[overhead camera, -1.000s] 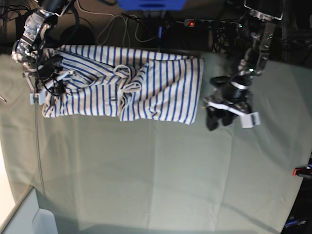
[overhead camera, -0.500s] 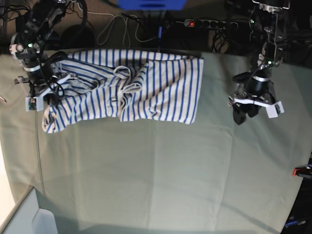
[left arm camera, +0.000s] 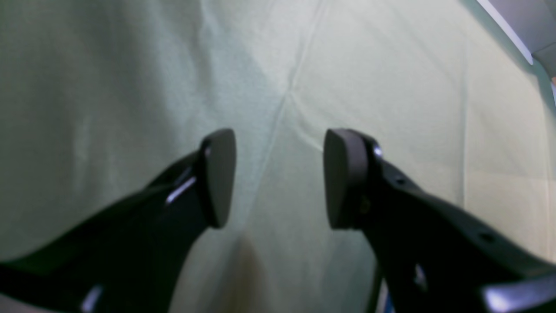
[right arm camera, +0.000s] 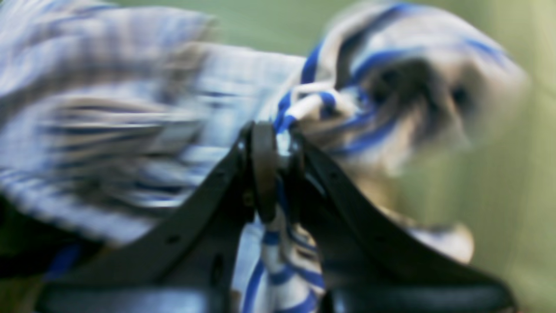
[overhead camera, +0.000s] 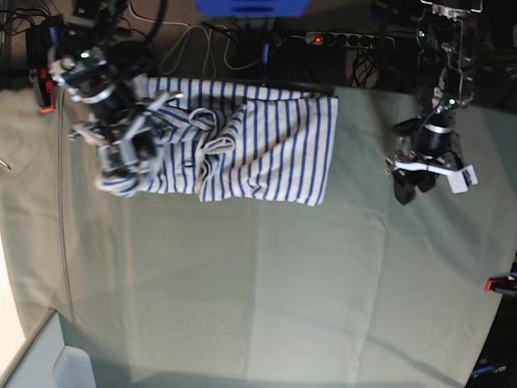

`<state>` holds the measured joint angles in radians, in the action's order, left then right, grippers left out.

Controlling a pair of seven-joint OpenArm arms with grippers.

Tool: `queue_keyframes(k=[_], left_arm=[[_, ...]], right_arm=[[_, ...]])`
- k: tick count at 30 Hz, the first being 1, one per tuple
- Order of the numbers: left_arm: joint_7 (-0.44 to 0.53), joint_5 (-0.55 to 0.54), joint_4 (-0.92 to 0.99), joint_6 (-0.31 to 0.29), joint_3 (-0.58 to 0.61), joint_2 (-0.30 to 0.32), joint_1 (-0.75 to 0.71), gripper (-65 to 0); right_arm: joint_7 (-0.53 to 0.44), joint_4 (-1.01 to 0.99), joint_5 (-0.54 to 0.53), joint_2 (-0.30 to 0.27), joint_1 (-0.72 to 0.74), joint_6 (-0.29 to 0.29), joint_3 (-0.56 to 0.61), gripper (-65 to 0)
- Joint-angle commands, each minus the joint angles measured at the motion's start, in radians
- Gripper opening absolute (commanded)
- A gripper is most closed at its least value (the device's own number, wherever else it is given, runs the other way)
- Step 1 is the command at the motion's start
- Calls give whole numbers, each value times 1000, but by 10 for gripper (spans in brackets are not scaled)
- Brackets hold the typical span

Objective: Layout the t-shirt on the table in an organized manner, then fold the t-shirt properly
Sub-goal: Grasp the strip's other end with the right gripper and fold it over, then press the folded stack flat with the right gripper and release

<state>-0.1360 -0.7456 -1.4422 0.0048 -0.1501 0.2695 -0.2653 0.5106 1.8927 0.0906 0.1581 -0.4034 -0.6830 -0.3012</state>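
Observation:
The striped t-shirt [overhead camera: 250,145] lies bunched at the far side of the table [overhead camera: 258,283], folded over itself with creases in the middle. My right gripper [overhead camera: 121,166] is at its left end, shut on a fold of the shirt [right arm camera: 304,104] and lifting that end; the right wrist view is blurred by motion. My left gripper [overhead camera: 412,187] hovers over bare table to the right of the shirt, apart from it. In the left wrist view its fingers [left arm camera: 217,174] stand wide apart with only green cloth [left arm camera: 391,87] between them.
A power strip and cables [overhead camera: 347,39] run behind the far table edge. A red clamp [overhead camera: 501,284] sits at the right edge, another [overhead camera: 44,99] at the far left. A pale box corner [overhead camera: 48,360] is at the near left.
My right gripper has swung rightward and up, dragging the shirt's left end over onto the shirt. My left gripper has drifted slightly right, still open.

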Motion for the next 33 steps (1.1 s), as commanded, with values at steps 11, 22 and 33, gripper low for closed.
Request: queue_keyframes(k=[11,22,33], left_arm=[[23,-1,-35,-9,-32,47,-36,-330],[23,-1,-94,-10,-144,44,-125,-330],[23,-1,-99,-10,-164,37,-167,-330]], right_arm=[[-25,18,-16,-1,68,207,374,-650],[38,-158,-21,-1,196,208,524,-650],[9,-198,-22,-1,240,208,655,-650]])
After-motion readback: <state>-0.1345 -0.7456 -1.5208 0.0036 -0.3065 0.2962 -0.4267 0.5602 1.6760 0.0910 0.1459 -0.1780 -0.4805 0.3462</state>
